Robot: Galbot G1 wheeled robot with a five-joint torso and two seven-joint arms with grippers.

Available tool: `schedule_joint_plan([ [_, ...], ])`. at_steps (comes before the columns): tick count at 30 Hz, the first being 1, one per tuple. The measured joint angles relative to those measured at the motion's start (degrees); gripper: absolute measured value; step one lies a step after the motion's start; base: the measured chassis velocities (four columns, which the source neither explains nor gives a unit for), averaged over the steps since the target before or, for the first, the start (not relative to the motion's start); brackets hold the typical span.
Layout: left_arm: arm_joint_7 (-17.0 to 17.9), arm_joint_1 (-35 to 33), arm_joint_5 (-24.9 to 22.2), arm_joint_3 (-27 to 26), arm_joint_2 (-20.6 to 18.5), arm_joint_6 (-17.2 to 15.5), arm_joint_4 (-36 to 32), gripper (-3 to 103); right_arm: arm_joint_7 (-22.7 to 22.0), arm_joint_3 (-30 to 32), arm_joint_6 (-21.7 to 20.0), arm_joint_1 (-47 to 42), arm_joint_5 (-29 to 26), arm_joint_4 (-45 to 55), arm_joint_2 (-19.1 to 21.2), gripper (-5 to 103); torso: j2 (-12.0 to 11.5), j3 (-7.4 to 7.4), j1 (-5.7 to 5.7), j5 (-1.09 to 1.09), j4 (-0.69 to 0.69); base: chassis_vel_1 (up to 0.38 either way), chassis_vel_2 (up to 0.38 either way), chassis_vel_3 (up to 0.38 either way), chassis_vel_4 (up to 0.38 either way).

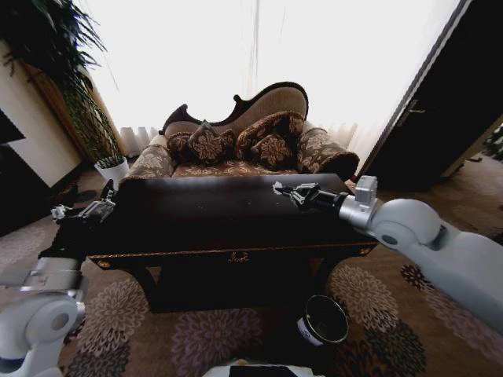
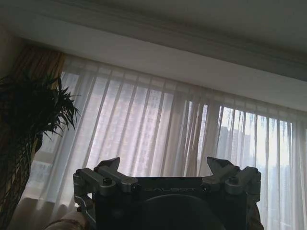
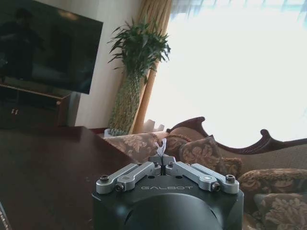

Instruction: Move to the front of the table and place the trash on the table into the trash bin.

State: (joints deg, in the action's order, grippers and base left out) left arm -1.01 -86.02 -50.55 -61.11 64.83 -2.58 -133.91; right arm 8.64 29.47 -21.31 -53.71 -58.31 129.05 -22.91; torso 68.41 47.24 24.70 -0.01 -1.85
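The dark glossy table (image 1: 212, 224) with gold trim stands right in front of me. My right gripper (image 1: 280, 189) hovers over its far right part, shut on a small white paper scrap of trash (image 3: 162, 145) that sticks up between the fingertips. In the right wrist view the right gripper (image 3: 163, 160) points across the tabletop (image 3: 43, 167) toward the sofa. My left gripper (image 1: 96, 206) hangs at the table's left end; in its wrist view the left gripper (image 2: 165, 167) is open and holds nothing. The black trash bin (image 1: 324, 320) stands on the carpet below the table's front right.
A patterned sofa (image 1: 236, 149) with cushions sits close behind the table. A tall potted plant (image 1: 94, 118) stands at the back left, and a wall television (image 3: 43, 45) hangs on that side. A dark doorway (image 1: 440, 118) is at the right. Flowered carpet surrounds the bin.
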Motion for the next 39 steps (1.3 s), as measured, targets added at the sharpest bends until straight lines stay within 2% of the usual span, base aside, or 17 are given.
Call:
schedule_joint_plan([
  [1,0.00,0.15,0.11,0.18,-0.29,0.01,0.10,100,0.09,7.16,0.77,-7.84,0.85,0.98,-1.86,0,0.00,0.00,0.00,0.02,-0.01,0.000,0.000,0.000,0.000],
  [4,-0.03,0.48,0.24,0.55,-0.91,0.05,0.16,100,0.48,21.18,2.20,-24.05,3.05,3.84,-7.51,0,0.00,0.00,0.00,0.03,-0.03,0.000,0.000,0.000,0.000],
  [5,-0.03,0.48,0.24,0.55,-0.91,0.05,0.16,100,0.48,21.18,2.20,-24.05,3.05,3.84,-7.51,0,0.00,0.00,0.00,0.03,-0.03,0.000,0.000,0.000,0.000],
  [8,-0.03,0.68,0.44,1.32,-1.12,0.05,0.17,100,1.27,30.55,4.02,-35.27,6.76,7.39,-14.74,0,0.00,0.00,0.00,0.02,-0.01,0.000,0.000,0.000,0.000],
  [10,-0.03,0.79,0.63,1.83,-1.07,0.05,0.17,100,1.51,34.05,4.75,-39.56,8.70,9.65,-18.98,0,0.00,0.00,-0.01,0.01,-0.02,0.000,0.000,0.000,0.000],
  [11,-0.03,0.79,0.63,1.83,-1.07,0.05,0.17,100,1.51,34.05,4.75,-39.56,8.70,9.65,-18.98,0,0.00,0.00,-0.01,0.01,-0.02,0.000,0.000,0.000,0.000],
  [14,-0.05,1.02,1.25,2.94,-0.78,0.06,0.16,100,1.72,38.05,6.97,-45.07,12.38,13.76,-26.58,0,0.00,0.00,0.00,-0.01,-0.02,0.000,0.000,0.000,0.000],
  [15,-0.06,1.10,1.42,3.25,-0.74,0.07,0.16,100,1.86,38.40,8.33,-46.44,14.12,14.27,-28.85,0,0.00,0.00,-0.01,0.00,-0.02,0.000,0.000,0.000,0.000],
  [16,-0.06,1.10,1.42,3.25,-0.74,0.07,0.16,100,1.86,38.40,8.33,-46.44,14.12,14.27,-28.85,0,0.00,0.00,-0.01,0.00,-0.02,0.000,0.000,0.000,0.000],
  [18,-0.07,1.20,1.58,3.67,-0.68,0.13,0.13,100,2.08,38.09,11.81,-48.68,18.11,14.60,-32.47,0,0.00,0.00,-0.01,-0.02,-0.01,0.000,0.000,0.000,0.000],
  [20,-0.08,1.15,1.72,3.98,-0.65,0.15,0.04,100,2.26,35.42,17.84,-50.81,23.74,13.82,-37.69,0,0.00,0.00,0.00,-0.01,-0.01,0.000,0.000,0.000,0.000],
  [22,-0.08,1.07,1.76,4.02,-0.62,0.15,0.01,100,2.22,34.58,19.61,-51.15,24.92,12.85,-39.10,0,0.00,0.00,0.00,0.00,-0.02,0.000,0.000,0.000,0.000],
  [25,-0.09,0.73,1.84,4.01,-0.49,0.18,-0.30,100,2.22,31.51,27.28,-51.74,27.76,7.79,-43.66,0,0.00,0.01,0.00,0.01,-0.01,0.000,0.000,0.000,0.000],
  [27,-0.11,0.65,1.84,3.89,-0.46,0.20,-0.35,100,2.47,30.81,29.22,-51.73,27.90,6.44,-44.42,0,0.00,0.00,0.00,0.01,-0.01,0.000,0.000,0.000,0.000],
  [30,-0.18,0.27,1.86,3.07,-0.21,0.39,-0.36,100,6.12,28.08,37.37,-50.91,26.49,0.22,-46.28,0,0.00,0.01,0.00,0.00,0.00,0.000,0.000,0.000,0.000],
  [36,-0.21,-0.06,1.81,2.28,-0.17,0.43,-0.33,100,8.91,25.81,42.16,-49.62,24.47,-5.89,-47.58,0,-0.01,0.01,0.01,0.00,0.00,0.000,0.000,0.000,0.000],
  [39,-0.22,-0.15,1.71,1.74,-0.40,0.43,-0.20,100,12.96,24.39,46.03,-48.35,22.65,-12.68,-48.09,0,-0.01,0.01,0.01,0.01,0.00,0.000,0.000,0.000,0.000],
])
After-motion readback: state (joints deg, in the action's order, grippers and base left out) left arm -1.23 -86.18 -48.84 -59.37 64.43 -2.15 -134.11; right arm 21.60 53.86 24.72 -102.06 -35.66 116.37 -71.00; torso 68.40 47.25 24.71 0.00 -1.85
